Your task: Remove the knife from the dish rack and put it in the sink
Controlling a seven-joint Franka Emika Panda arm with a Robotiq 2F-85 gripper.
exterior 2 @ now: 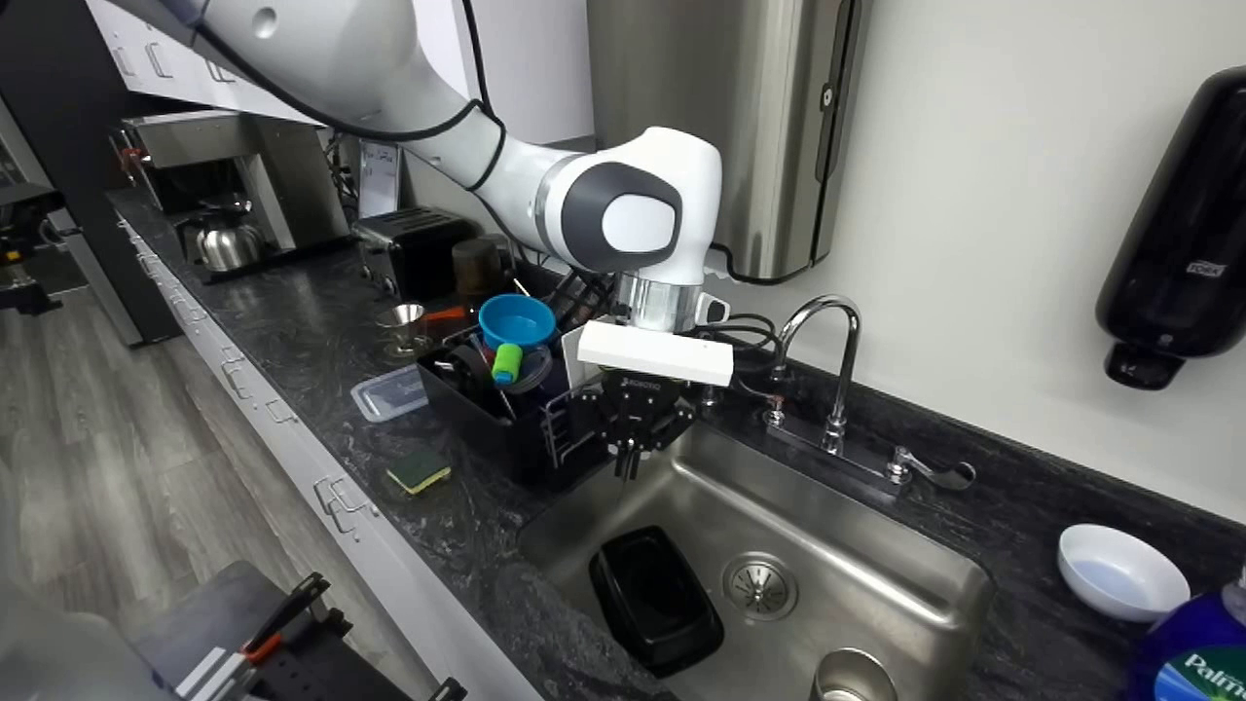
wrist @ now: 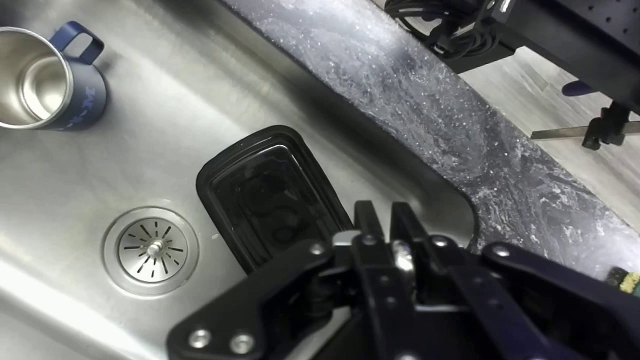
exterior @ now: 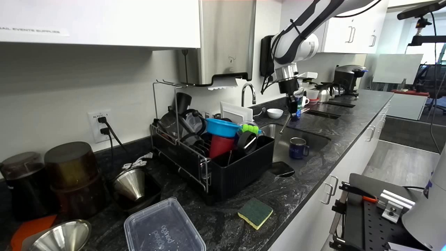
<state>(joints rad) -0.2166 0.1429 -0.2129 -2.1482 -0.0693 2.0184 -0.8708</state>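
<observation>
Camera arrangement: opposed exterior views along the worktop [exterior: 289, 190]; downward wrist view.
In an exterior view, the camera looks obliquely down the worktop's length, clear plastic container [exterior: 163, 225] in the foreground, dish rack [exterior: 240, 176] at middle range. In an exterior view facing roughly the reverse way, the stainless steel sink [exterior 2: 847, 584] lies in the foreground, dish rack beyond. Both exterior views share these two. The wrist view looks steeply down into the sink at close range, past the gripper [wrist: 383, 206] at its lower edge, sharing the drain [exterior 2: 759, 586] with an exterior view.
</observation>
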